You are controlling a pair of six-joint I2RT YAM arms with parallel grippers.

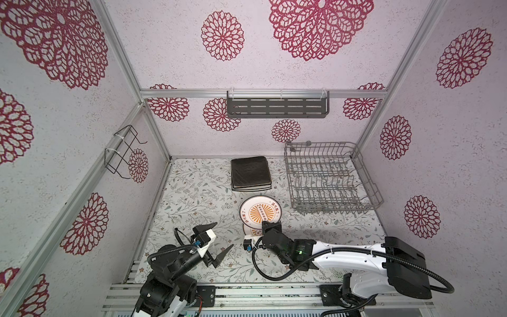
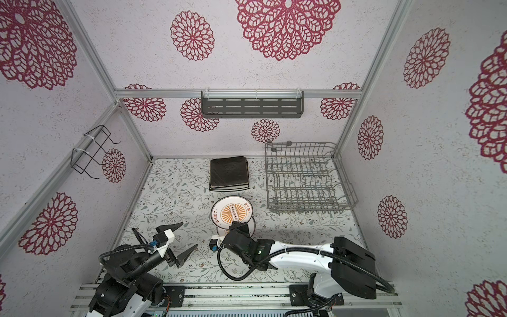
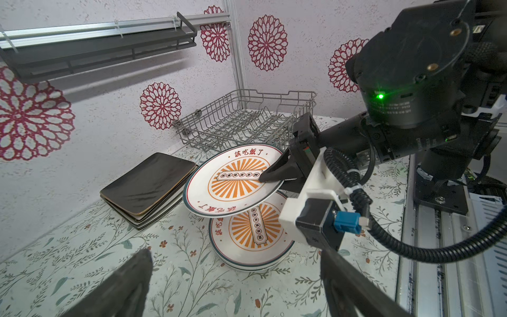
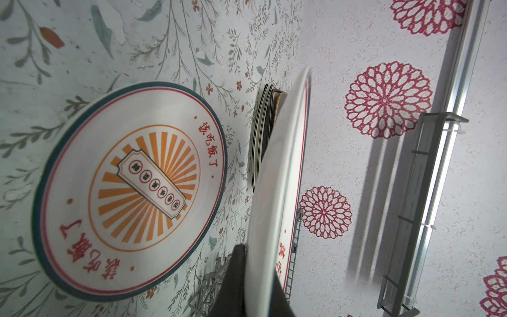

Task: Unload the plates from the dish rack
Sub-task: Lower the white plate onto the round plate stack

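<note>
My right gripper point(image 1: 265, 219) is shut on the rim of a round white plate point(image 1: 259, 212) with an orange sunburst print. It holds the plate nearly level, just above a stack of like round plates point(image 3: 255, 241) on the table. The wrist view shows the held plate point(image 4: 277, 192) edge-on between the fingers point(image 4: 233, 274). My left gripper point(image 1: 222, 235) is open and empty at the front left. A stack of black and cream flat plates point(image 1: 250, 171) lies behind. The grey wire dish rack point(image 1: 369, 181) at the back right shows only bare tines.
A dark slotted shelf point(image 1: 277, 105) hangs on the back wall and a small black wire holder point(image 1: 123, 151) on the left wall. Aluminium rails point(image 1: 247, 291) run along the front edge. The right arm point(image 1: 343, 254) stretches across the front right.
</note>
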